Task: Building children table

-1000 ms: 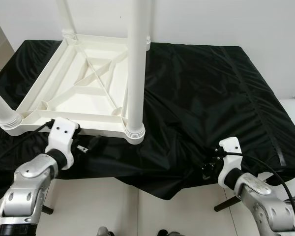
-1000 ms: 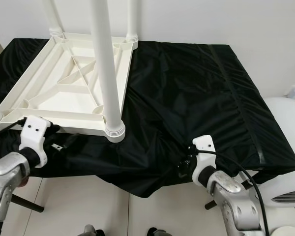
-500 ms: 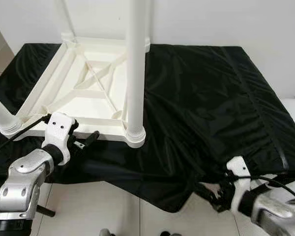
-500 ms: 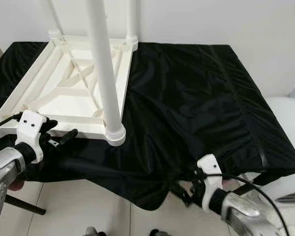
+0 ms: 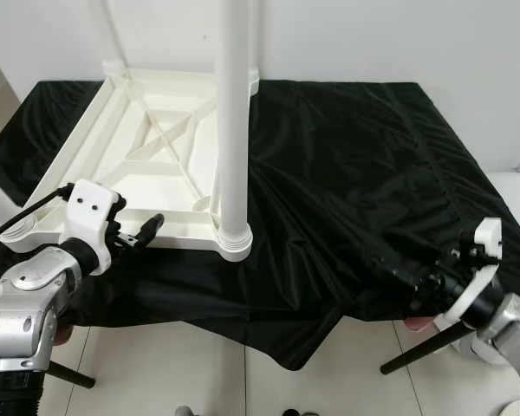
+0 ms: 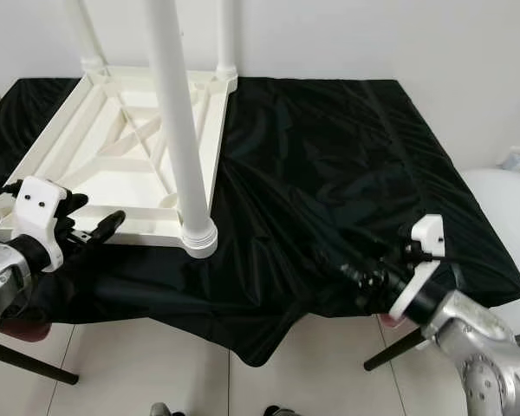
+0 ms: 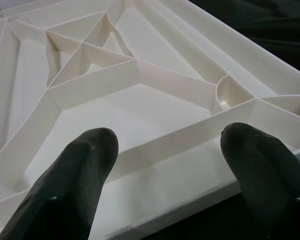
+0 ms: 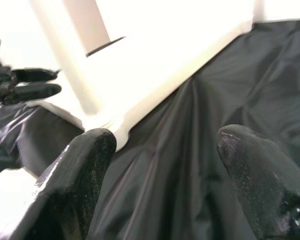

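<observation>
Head stereo pair looks forward-down over bench point(image 5: 355, 165), both sharing upturned white table point(image 5: 147, 156). Left wrist cam sits close on table's ribbed underside point(image 7: 140, 95); right wrist cam looks low across black cloth point(image 8: 200, 150) toward it.

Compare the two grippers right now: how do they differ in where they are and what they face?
The left gripper sits at the near rim of the upturned white table, fingers reaching over its edge; the right gripper hovers over the black cloth, well away from the table. The left one faces the ribbed underside; the right one points across the cloth toward the near table leg. Both are open and hold nothing.
</observation>
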`<state>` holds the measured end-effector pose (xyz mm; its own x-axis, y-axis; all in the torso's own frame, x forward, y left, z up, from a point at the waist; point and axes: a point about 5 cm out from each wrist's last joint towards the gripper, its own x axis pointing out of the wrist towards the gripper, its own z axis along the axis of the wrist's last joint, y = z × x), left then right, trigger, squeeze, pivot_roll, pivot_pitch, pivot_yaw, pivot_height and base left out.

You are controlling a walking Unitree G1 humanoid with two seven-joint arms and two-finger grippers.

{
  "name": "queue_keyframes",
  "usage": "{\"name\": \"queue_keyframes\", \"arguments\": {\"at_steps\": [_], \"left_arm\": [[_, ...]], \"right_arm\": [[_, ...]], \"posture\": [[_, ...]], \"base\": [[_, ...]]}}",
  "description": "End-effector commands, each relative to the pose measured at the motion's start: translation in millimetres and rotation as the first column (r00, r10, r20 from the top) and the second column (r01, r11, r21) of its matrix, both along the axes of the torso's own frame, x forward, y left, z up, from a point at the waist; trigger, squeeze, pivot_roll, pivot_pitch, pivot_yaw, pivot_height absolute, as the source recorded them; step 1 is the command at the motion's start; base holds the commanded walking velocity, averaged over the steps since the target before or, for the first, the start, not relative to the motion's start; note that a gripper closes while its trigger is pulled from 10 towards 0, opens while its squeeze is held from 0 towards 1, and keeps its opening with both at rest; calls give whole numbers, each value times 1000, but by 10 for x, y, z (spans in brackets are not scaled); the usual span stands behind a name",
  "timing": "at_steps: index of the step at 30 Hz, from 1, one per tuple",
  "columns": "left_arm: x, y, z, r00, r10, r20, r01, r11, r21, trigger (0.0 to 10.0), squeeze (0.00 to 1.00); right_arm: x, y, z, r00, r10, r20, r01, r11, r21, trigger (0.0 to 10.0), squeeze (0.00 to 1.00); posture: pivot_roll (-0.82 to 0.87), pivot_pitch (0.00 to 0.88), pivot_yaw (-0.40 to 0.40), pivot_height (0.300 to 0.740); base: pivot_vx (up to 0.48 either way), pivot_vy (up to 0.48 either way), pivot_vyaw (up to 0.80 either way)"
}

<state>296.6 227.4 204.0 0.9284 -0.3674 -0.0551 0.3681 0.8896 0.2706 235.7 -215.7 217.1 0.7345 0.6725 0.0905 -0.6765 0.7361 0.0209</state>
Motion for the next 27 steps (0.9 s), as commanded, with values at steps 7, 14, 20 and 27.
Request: {"name": "queue_keyframes", "arguments": {"at_steps": [7, 14, 20, 27], "left_arm": [[31, -45, 30, 1000, -6, 30, 6, 1000, -11, 10000, 0], [152, -91, -89, 1000, 8, 8, -7, 999, -47, 10000, 0], [191, -90, -19, 1000, 20, 23, -19, 999, -42, 10000, 0], [168, 81, 101, 995, 82, 55, -80, 996, -45, 10000, 0]], "right_arm": [[359, 62, -231, 979, -203, -17, 203, 979, 16, 10000, 0], [491, 103, -548, 944, -298, -143, 297, 954, -33, 10000, 0], [400, 44, -674, 932, -282, -227, 266, 959, -99, 10000, 0], [252, -127, -765, 895, -361, -260, 322, 929, -181, 10000, 0]], "posture": [[-72, 167, -9, 740], [-90, 188, -13, 740], [-96, 194, -1, 740], [-98, 197, 20, 740]], "base": [[0, 0, 0], [0, 0, 0], [0, 0, 0], [0, 0, 0]]}}
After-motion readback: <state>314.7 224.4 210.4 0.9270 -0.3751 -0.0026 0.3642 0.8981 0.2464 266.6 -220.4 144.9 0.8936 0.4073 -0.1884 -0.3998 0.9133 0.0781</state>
